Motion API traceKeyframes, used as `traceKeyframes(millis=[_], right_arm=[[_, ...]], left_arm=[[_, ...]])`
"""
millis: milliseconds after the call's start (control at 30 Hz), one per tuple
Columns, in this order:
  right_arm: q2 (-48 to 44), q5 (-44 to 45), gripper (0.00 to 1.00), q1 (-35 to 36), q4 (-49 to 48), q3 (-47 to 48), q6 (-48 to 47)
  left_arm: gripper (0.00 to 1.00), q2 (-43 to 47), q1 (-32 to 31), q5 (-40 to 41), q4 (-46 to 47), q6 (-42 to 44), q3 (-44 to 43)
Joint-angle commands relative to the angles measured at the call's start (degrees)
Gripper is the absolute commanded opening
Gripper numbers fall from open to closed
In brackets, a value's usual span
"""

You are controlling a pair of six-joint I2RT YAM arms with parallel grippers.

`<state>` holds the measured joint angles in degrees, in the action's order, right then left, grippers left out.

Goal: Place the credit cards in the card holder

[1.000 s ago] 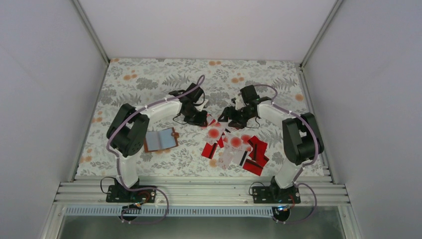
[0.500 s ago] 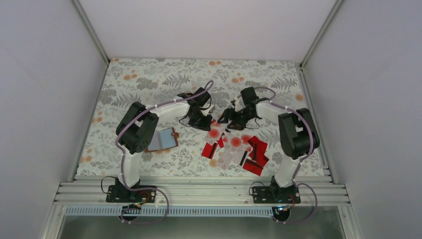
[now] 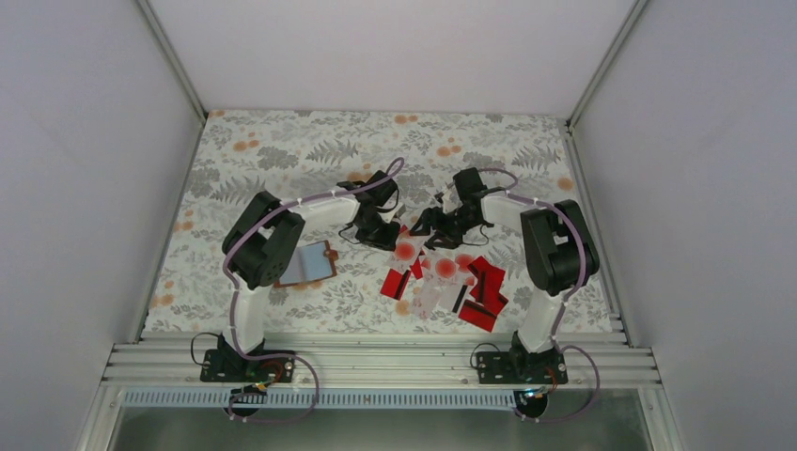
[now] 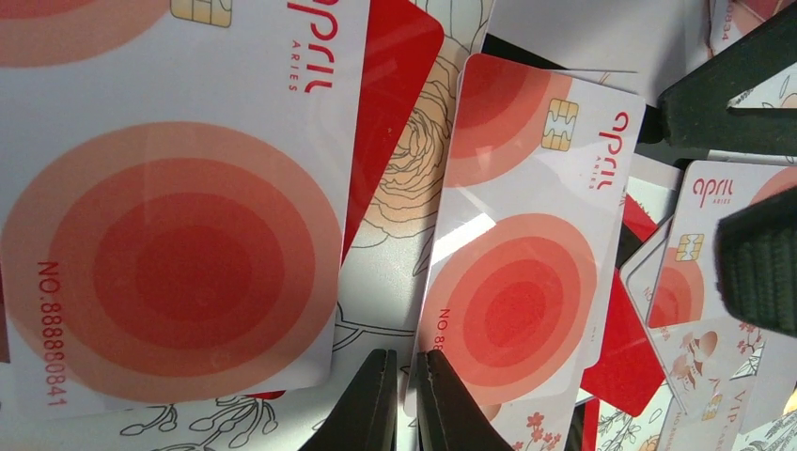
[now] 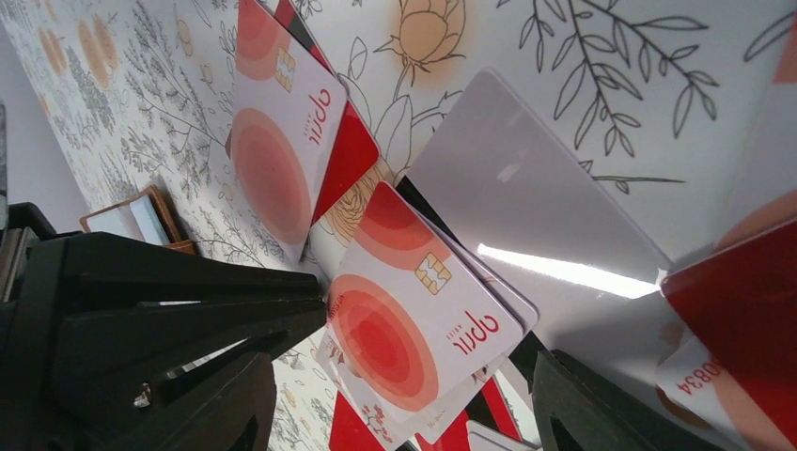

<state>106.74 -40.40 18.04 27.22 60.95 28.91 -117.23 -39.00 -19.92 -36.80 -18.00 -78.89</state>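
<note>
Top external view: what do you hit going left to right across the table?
card holder → left gripper → right gripper → red credit cards at the pile's right end. The other credit cards overlap the grippers' span, so they are left out.

far table (image 3: 282, 150): open patterned surface, room for either arm.
centre: left gripper (image 3: 387, 233) and right gripper (image 3: 423, 225) near each other, only a narrow gap between.
credit cards (image 3: 442, 277): overlapping heap, few edges free, crowded under both grippers.
card holder (image 3: 315, 261): open flat, well apart from the heap, left edge screened by left elbow (image 3: 263, 249).
</note>
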Motion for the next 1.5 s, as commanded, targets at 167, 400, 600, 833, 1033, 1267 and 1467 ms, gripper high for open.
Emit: traceKeyframes(millis=[167, 400, 600, 833, 1033, 1267, 1467], right_arm=[[2.43, -1.47, 0.7, -0.24, -1.8, -0.04, 0.34], [3.46, -3.97, 0.69, -0.26, -3.34, -0.59, 1.33], [4.05, -6.47, 0.68, -0.26, -5.04, -0.9, 3.13], [3.39, -9.03, 0.67, -0.28, -7.28, -1.85, 4.66], [1.64, -13.15, 0.66, -0.29, -8.79, -2.06, 4.77], [-0.57, -15.75, 0.66, -0.29, -9.12, -2.47, 4.1], [-2.1, -15.84, 0.65, -0.29, -8.03, -2.68, 3.11]], left_arm=[[0.08, -3.15, -0.2, 3.11, -0.3, 1.99, 1.74], [0.09, -5.77, -0.21, -0.04, -0.29, 4.63, -3.13], [0.09, -8.13, -0.2, -6.27, 0.84, 7.48, -6.13], [0.09, -7.94, -0.18, -12.98, 4.31, 7.54, -4.6], [0.09, -7.75, -0.2, -16.19, 6.52, 6.95, -2.95], [0.09, -7.48, 0.13, -16.57, 7.04, 6.84, -2.66], [0.09, -7.13, 0.71, -16.37, 7.29, 6.28, -2.49]])
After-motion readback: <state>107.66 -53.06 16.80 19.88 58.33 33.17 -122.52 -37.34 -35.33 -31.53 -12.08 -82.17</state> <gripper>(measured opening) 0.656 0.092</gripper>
